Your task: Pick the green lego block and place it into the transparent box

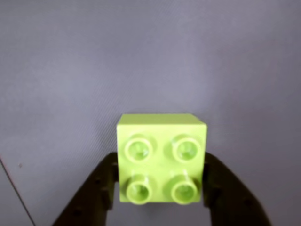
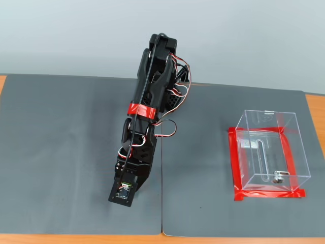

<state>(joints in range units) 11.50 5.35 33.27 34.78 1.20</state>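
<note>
In the wrist view the green lego block (image 1: 161,157), a lime brick with four round studs, sits between my gripper's (image 1: 160,165) two black fingers (image 1: 101,188), which press on its left and right sides. Grey mat lies behind it. In the fixed view my arm (image 2: 147,132) leans forward over the mat with its wrist camera end (image 2: 123,190) near the front edge. The fingers and the block are hidden under it there. The transparent box (image 2: 254,122) stands empty on the right of the mat, outlined with red tape (image 2: 234,168), well apart from the arm.
Two grey mats (image 2: 61,152) meet at a seam (image 2: 162,203) just right of the gripper end. A wooden table edge (image 2: 203,239) runs along the front. A small metal bit (image 2: 278,178) sits at the box's front upper edge.
</note>
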